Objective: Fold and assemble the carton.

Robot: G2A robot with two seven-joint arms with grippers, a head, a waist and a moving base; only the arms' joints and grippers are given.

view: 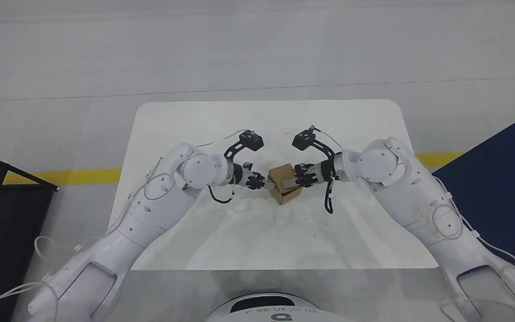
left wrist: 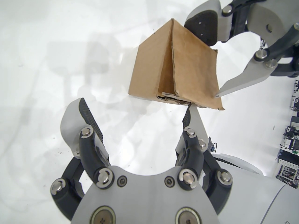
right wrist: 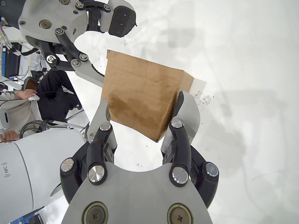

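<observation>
Roughly at the centre of the top view, a touch right of the middle, the brown carton (view: 286, 185) sits on the white table (view: 201, 129), partly folded, with one flap standing out along a crease and a pale strip showing at one edge. From the right side of the frame the right gripper (right wrist: 143, 105) straddles the carton, its two fingers pressed against opposite sides so the cardboard is clamped between them. From the left side of the frame the left gripper (left wrist: 136, 107) faces the carton with its jaws spread wide and nothing between them. One of its fingertips (left wrist: 188, 113) touches the carton's lower edge, while the other finger (left wrist: 84, 110) stays apart from it over bare table. The two grippers meet at the carton, one on either side.
</observation>
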